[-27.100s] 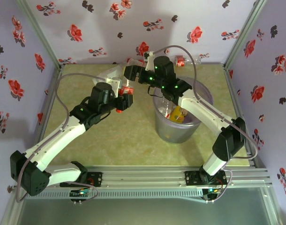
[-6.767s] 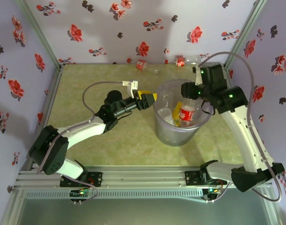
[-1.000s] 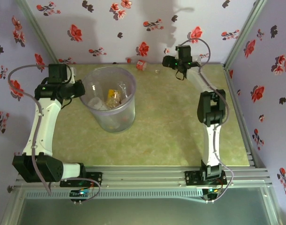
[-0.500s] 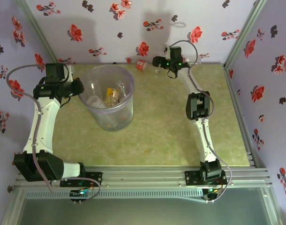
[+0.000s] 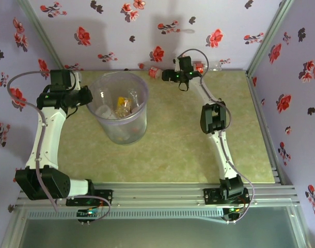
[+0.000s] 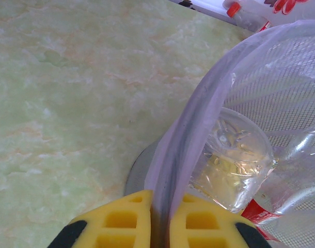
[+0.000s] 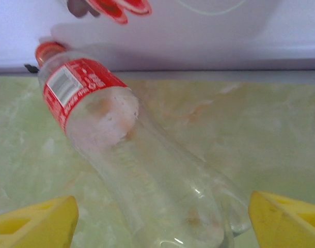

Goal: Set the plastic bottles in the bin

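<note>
The bin (image 5: 127,129) stands at the back left with several bottles inside, a yellow one (image 5: 124,105) among them. My left gripper (image 5: 88,98) is shut on the bin's rim (image 6: 199,113), its yellow fingers (image 6: 121,219) pinching the wall from both sides. A clear bottle (image 6: 235,160) lies just inside. My right gripper (image 5: 167,77) is open at the back wall. A clear bottle (image 7: 147,165) with a red label and red cap lies between its fingers (image 7: 38,222), cap toward the wall. This bottle (image 5: 154,71) sits right of the bin.
Another red-labelled bottle (image 5: 199,66) lies against the back wall, right of my right wrist. Flowered walls close in the green table (image 5: 173,144) on three sides. A red-capped bottle (image 6: 245,13) shows beyond the bin's rim in the left wrist view.
My right gripper has come down to the bottle lying at the back wall. The left gripper and the bin have moved to the left.
</note>
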Robot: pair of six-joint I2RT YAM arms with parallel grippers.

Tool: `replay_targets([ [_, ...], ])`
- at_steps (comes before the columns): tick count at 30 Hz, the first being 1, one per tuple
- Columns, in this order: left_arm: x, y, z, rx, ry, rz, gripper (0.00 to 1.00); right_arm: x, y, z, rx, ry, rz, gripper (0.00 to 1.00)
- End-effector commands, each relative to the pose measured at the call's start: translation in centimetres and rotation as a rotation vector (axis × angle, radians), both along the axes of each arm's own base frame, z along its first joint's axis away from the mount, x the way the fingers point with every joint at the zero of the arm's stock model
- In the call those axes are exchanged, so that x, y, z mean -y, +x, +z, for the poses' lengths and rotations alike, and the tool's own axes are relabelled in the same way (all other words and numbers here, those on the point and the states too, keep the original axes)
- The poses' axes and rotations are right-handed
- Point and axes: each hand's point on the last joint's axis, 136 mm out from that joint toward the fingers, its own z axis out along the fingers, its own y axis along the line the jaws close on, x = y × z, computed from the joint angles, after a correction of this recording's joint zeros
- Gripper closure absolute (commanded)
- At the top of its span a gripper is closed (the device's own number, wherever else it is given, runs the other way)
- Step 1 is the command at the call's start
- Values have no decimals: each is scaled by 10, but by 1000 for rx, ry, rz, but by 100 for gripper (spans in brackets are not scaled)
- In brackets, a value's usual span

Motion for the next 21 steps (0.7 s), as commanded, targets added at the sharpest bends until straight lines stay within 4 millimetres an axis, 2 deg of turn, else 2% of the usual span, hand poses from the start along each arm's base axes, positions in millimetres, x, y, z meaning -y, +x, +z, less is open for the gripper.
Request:
replay_targets([
  [1, -1, 3, -8, -5, -1, -6, 100, -2, -14, -13, -18, -141, 13, 15],
  [4, -1, 3, -9, -6, 1, -9, 100, -4, -19, -24, -31, -190, 19, 14],
  [9, 0, 1, -8, -3, 3, -13, 100, -13, -24, -32, -32, -209, 44, 13],
  [18, 1, 2, -8, 2, -4, -15, 100, -20, -17, -28, -4, -177, 53, 14],
  [21, 1, 2, -6, 8, -5, -15, 100, -19, -16, -29, -6, -175, 48, 21],
])
